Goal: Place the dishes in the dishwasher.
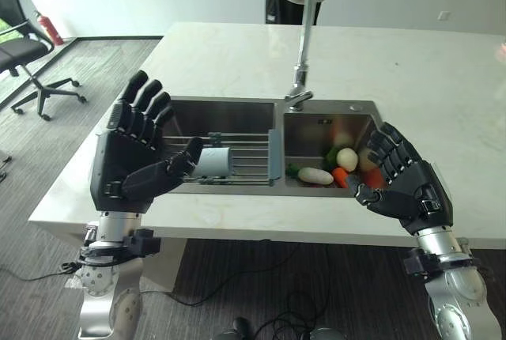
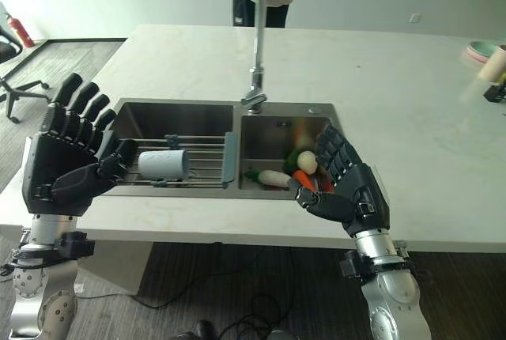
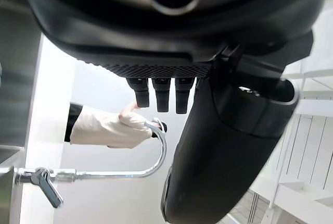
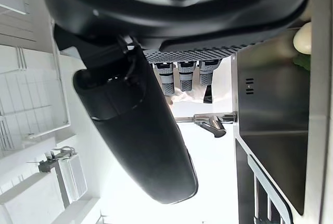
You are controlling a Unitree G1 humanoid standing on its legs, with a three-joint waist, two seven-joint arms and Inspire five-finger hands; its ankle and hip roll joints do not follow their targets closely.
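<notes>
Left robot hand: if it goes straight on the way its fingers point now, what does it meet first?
Probably nothing close. The open left robot hand points up and away over the left sink basin, above the cup on the rack; depth is unclear.

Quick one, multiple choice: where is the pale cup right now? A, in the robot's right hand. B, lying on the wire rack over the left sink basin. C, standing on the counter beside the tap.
B: the cup lies on its side on the wire rack across the left basin, and both hands are open and hold nothing.
</notes>
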